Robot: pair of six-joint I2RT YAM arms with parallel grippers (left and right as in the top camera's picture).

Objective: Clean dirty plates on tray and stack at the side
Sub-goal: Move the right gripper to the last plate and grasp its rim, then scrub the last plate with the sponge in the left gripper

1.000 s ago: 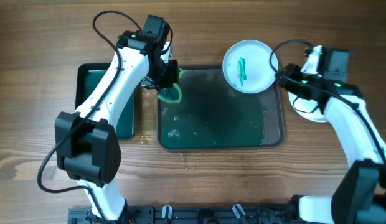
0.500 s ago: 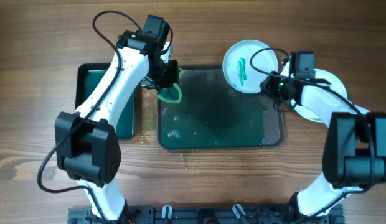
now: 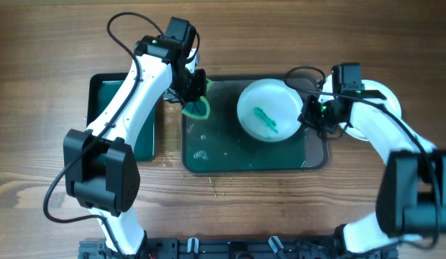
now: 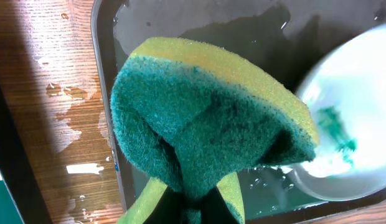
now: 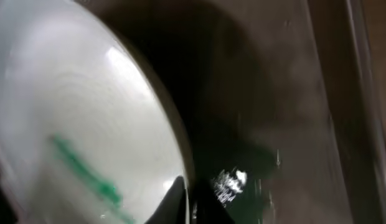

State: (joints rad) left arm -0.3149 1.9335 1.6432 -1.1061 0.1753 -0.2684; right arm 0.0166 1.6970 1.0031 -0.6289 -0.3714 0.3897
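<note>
On plate (image 5: 75, 112) rim, seemingly: right tool (image 5: 183, 200).

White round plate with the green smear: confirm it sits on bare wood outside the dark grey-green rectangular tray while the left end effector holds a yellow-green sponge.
Wrong on one point. The overhead view shows the white round plate over the right half of the dark grey-green rectangular tray, not on bare wood outside it. The left end effector does hold the yellow-green sponge.
</note>
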